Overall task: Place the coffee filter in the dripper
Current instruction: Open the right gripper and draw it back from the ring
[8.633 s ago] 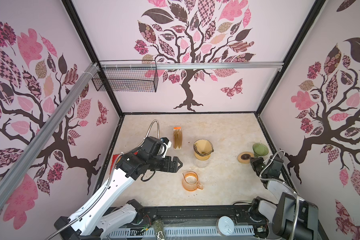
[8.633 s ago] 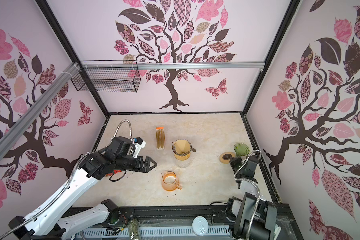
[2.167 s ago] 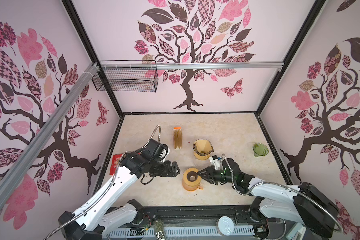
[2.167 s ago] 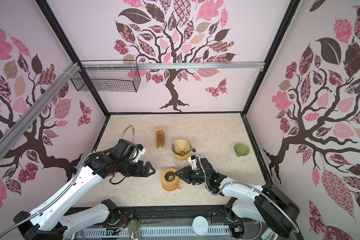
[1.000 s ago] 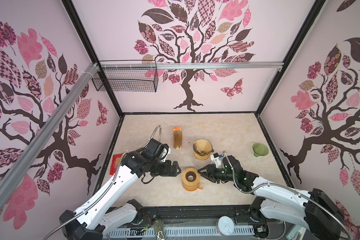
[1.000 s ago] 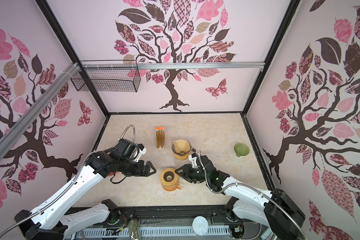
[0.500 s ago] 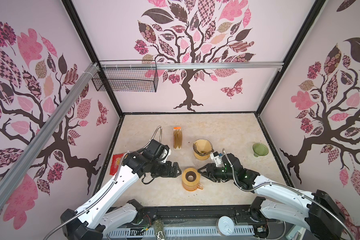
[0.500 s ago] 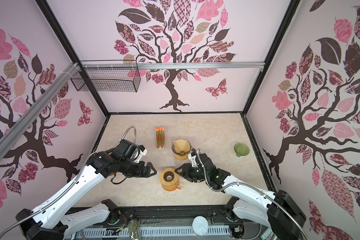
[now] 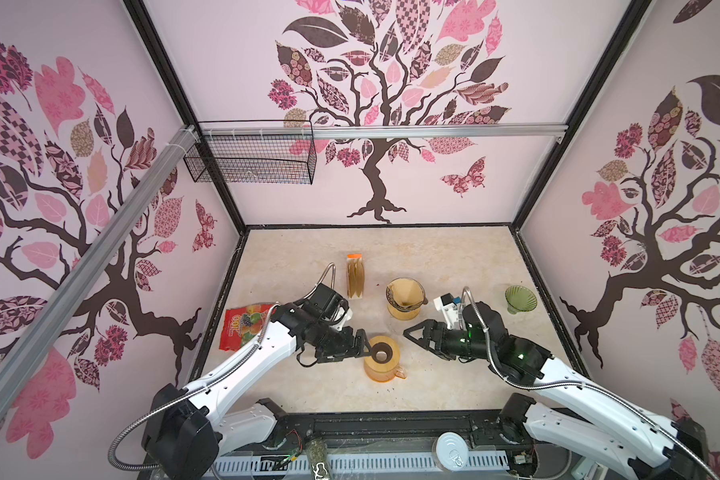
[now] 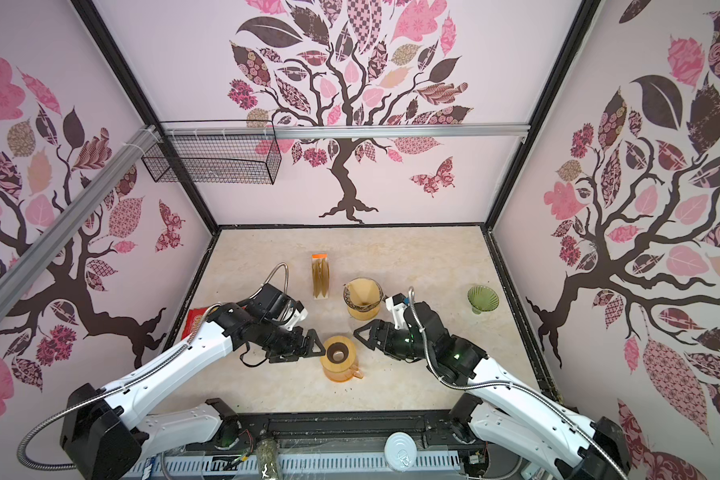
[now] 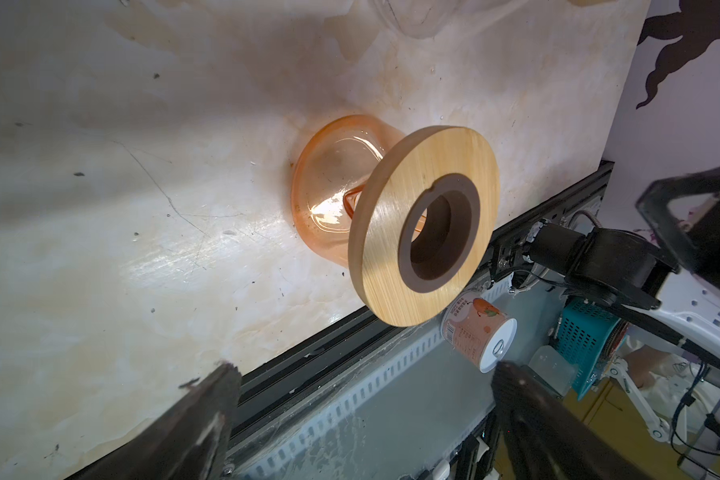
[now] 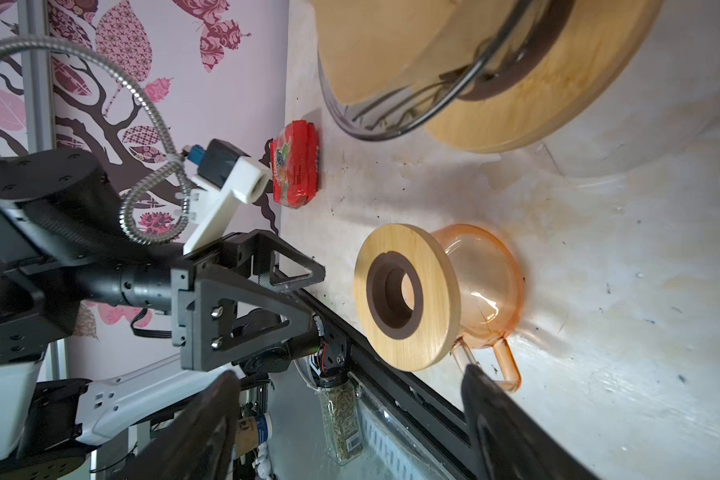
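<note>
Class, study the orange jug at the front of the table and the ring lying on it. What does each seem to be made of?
The jug: clear orange glass or plastic; see-through, with glossy highlights. The ring: pale wood, matte; fine straight grain shows. Its dark collar: perhaps rubber or plastic; dull, even brown.

orange jug [image 9: 381,372]: 1 | wooden rings [image 12: 433,291] [image 12: 558,83]: 2 | green dripper [image 9: 519,299]: 1 | candy bag [image 9: 244,326]: 1 | wire basket [image 9: 250,164]: 1
</note>
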Tool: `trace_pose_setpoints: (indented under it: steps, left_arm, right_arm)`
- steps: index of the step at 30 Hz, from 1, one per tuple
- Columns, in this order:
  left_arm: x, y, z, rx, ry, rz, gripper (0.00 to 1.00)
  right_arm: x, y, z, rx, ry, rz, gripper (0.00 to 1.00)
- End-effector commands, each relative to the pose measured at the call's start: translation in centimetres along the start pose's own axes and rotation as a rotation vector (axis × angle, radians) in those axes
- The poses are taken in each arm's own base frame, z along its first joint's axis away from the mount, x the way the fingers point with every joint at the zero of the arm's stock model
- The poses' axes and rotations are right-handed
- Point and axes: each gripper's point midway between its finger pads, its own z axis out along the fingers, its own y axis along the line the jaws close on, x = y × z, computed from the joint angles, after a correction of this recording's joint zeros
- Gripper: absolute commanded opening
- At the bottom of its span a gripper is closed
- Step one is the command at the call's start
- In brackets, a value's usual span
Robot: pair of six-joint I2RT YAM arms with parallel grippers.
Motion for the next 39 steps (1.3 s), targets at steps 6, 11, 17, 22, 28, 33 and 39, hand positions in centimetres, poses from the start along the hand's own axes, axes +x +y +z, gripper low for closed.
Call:
trace_pose_setpoints:
  steps: [6, 11, 17, 22, 28, 33, 39]
  left_arm:
    - [-2.2, -1.2, 2.6, 0.156, -0.059, -0.092, 0.98]
    - [-3.0, -1.5, 3.9, 0.210, -0.074, -0.129, 0.98]
    - [-3.1, -1.7, 4.3, 0.219, -0.074, -0.115, 0.98]
    - [-2.9, -2.3, 5.1, 0.230, -0.051, -0.098, 0.98]
    - [-2.5, -2.6, 5.9, 0.223, -0.036, -0.092, 0.98]
    - [-2.2, -3.2, 6.3, 0.226, -0.019, -0.074, 0.98]
    - [-2.0, -4.0, 6.7, 0.231, -0.004, -0.058, 0.98]
  right_arm:
    - [-1.7, 3.0, -3.4, 0.049, -0.047, -0.108, 1.00]
    - [-2.5, 3.7, -4.6, 0.057, -0.044, -0.130, 1.00]
    - [-3.1, 4.9, -5.8, 0.027, -0.058, -0.141, 1.00]
    - [-3.2, 5.1, -5.9, 0.020, -0.056, -0.146, 1.00]
    - [-3.4, 5.3, -6.4, 0.018, -0.071, -0.149, 1.00]
    - [-3.9, 4.7, -6.8, 0.057, -0.091, -0.152, 1.00]
    - [-4.8, 4.5, -7.3, 0.109, -0.119, -0.164, 1.00]
